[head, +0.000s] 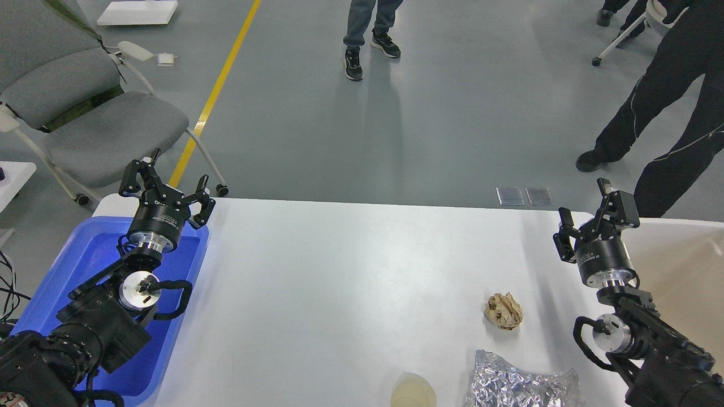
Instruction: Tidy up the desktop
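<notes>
The white desktop fills the middle of the head view. On its near right lie a crumpled brown paper ball, a crinkled sheet of silver foil and a clear cup of pale liquid at the bottom edge. My left gripper hovers open over the far end of the blue tray, nothing between its fingers. At the table's right edge my right gripper stands open and empty, up and to the right of the paper ball.
A beige bin sits at the right end of the table. A grey chair stands beyond the left corner. People stand on the floor behind the table, one at the centre and one at the right.
</notes>
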Robot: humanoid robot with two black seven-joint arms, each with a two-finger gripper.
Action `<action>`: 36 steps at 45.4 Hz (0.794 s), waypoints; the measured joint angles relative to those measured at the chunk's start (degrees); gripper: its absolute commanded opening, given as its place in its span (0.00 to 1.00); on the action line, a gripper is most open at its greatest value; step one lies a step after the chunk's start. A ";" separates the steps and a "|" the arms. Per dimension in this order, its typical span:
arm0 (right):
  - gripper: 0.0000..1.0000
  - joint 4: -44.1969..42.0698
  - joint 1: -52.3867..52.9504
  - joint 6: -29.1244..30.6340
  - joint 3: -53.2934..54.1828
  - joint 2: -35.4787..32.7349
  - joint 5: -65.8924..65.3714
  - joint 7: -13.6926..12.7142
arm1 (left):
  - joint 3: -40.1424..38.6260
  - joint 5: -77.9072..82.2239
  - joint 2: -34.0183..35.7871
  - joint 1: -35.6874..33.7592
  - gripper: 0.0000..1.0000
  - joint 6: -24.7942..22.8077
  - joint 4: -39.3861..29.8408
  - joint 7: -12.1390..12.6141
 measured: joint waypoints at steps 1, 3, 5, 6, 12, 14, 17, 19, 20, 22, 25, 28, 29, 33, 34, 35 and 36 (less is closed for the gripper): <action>1.00 0.00 -0.03 0.00 0.00 -0.01 0.00 0.01 | 0.00 0.00 0.00 0.00 1.00 0.00 0.00 0.00; 1.00 0.00 -0.06 0.00 0.01 -0.03 0.00 0.02 | 0.00 0.00 0.00 0.00 1.00 0.00 0.00 0.00; 1.00 0.00 -0.09 0.00 0.01 -0.03 0.00 0.03 | 0.01 0.00 0.00 0.00 1.00 0.00 0.00 0.00; 1.00 0.00 -0.11 0.00 0.01 -0.04 0.00 0.03 | 0.03 0.00 0.00 0.00 1.00 0.00 0.00 0.00; 1.00 -0.05 -0.17 0.00 0.02 -0.05 0.00 0.04 | 0.04 0.06 0.00 0.00 1.00 0.00 0.00 0.00; 1.00 -0.06 -0.19 0.00 0.02 -0.05 0.00 0.05 | 0.04 0.07 0.00 0.00 1.00 0.00 0.01 0.00; 1.00 -0.06 -0.26 0.04 0.02 -0.03 0.00 0.05 | 0.04 0.07 0.00 0.00 1.00 0.00 0.02 0.00; 1.00 -0.06 -0.29 0.05 0.02 0.01 0.00 0.05 | 0.05 0.07 0.00 0.00 1.00 0.00 0.02 0.00; 1.00 -0.07 -0.30 0.05 0.02 0.02 0.00 0.05 | 0.05 0.07 0.00 0.00 1.00 0.00 0.03 0.00; 1.00 -0.09 -0.32 0.05 0.02 0.03 0.00 0.06 | 0.05 0.07 0.00 0.00 1.00 0.00 0.03 0.00; 1.00 -0.11 -0.35 0.06 0.02 0.05 0.00 0.06 | 0.07 0.08 0.00 0.00 1.00 0.00 0.04 0.00; 1.00 -0.11 -0.38 0.06 0.02 0.06 0.00 0.08 | 0.07 0.08 0.00 0.00 1.00 0.00 0.04 0.00; 1.00 -0.10 -0.40 0.06 0.02 0.06 0.00 0.10 | 0.07 0.08 0.00 0.00 1.00 0.00 0.04 0.00; 1.00 0.08 -0.44 0.08 0.10 -0.01 0.01 0.16 | 0.07 0.09 0.00 0.00 1.00 0.00 0.04 0.00; 1.00 0.12 -0.44 0.11 0.14 -0.05 0.04 0.16 | 0.07 0.09 0.00 0.00 1.00 0.00 0.04 0.00; 1.00 0.16 -0.44 0.16 0.19 -0.08 0.14 0.16 | 0.07 0.09 0.00 0.00 1.00 0.00 0.04 0.00; 1.00 0.26 -0.45 0.24 0.24 -0.11 0.39 0.16 | 0.07 0.09 0.00 0.00 1.00 0.01 0.04 0.00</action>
